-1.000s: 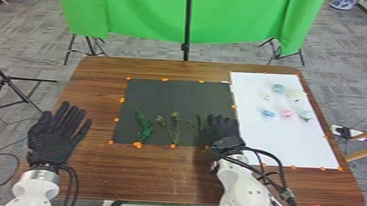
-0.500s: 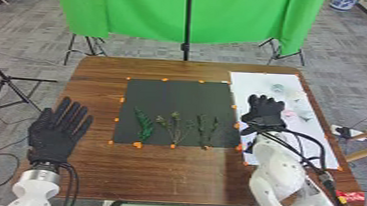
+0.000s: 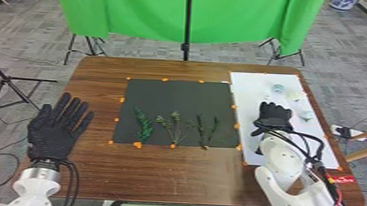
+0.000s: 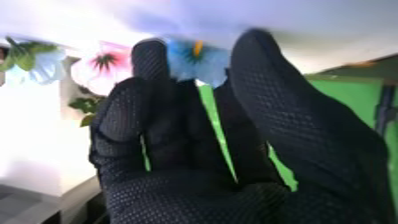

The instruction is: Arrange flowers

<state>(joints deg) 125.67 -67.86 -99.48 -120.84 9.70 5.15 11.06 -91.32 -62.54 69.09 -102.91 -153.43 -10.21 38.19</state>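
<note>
Pointing its fingers toward twelve o'clock, the right robot hand point(image 3: 274, 116) is over the white sheet point(image 3: 259, 80) at about two to three o'clock from the middle of the desk point(image 3: 97, 172). It is partly closed: the fingers curl in toward the thumb. In the right wrist view a blue flower point(image 4: 208, 64) appears between the thumb and the fingers of the right robot hand point(image 4: 187, 170); whether it touches either I cannot tell. A pink flower point(image 4: 105, 70) is beside the fingers, and a pale blue flower point(image 4: 44, 67) is past the pink one.

On the white sheet in the head view, a light blue bloom point(image 3: 277, 88) lies at twelve o'clock from that hand, a cream bloom point(image 3: 294, 96) at one and a pale bloom point(image 3: 306, 115) at three.

The black sheet point(image 3: 175, 98) carries a leafy sprig point(image 3: 143, 124) at its eight o'clock, a branching sprig point(image 3: 176, 128) at six and two slim sprigs point(image 3: 215, 127) between four and five. At the desk's nine o'clock, the left robot hand point(image 3: 54, 133) is wide open, fingers spread and pointing toward twelve.
</note>
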